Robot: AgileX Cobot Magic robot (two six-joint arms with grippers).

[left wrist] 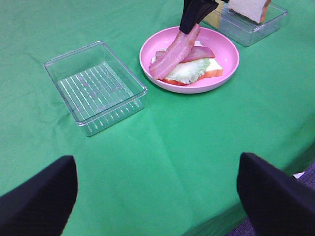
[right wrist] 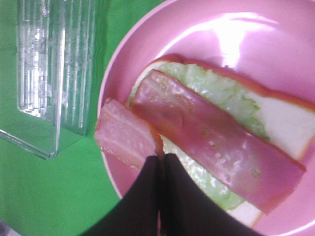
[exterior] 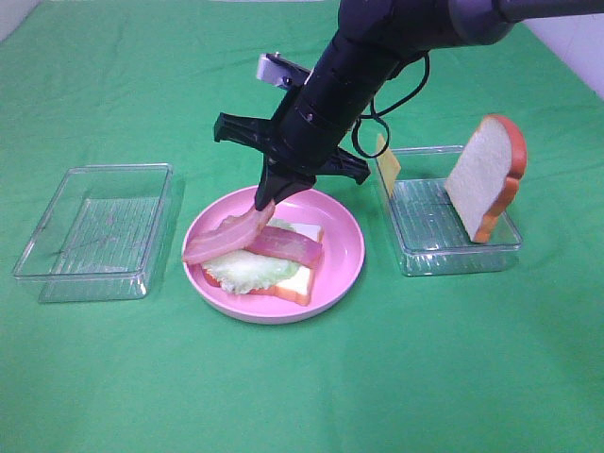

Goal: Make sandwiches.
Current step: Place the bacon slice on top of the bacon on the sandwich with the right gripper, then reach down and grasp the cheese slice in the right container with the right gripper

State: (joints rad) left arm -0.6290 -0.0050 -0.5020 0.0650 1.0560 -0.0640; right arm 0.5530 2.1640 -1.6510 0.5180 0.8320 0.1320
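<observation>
The right gripper (exterior: 267,200) is clenched on one end of a bacon strip (exterior: 226,236), which slants down from its tips. Whether the free end touches anything I cannot tell. Just beneath the tips sits the half-built sandwich (exterior: 274,269): a bottom bread slice (exterior: 300,280), a lettuce leaf (exterior: 247,272) over it, and a second bacon strip (exterior: 288,245) lying flat on the leaf, all on the pink plate (exterior: 344,250). So the base layers look done, and the held strip is not yet laid beside its twin. Further off on the gripper's outer side, a clear tray (exterior: 425,245) holds the yellow cheese square (exterior: 387,165) and the top bread slice (exterior: 486,175), both propped on edge; these appear to be what is left to stack. Beyond the plate on the other side stands another clear tray (exterior: 94,226). Farthest away, the left gripper (left wrist: 155,167) hangs spread wide, grasping nothing.
</observation>
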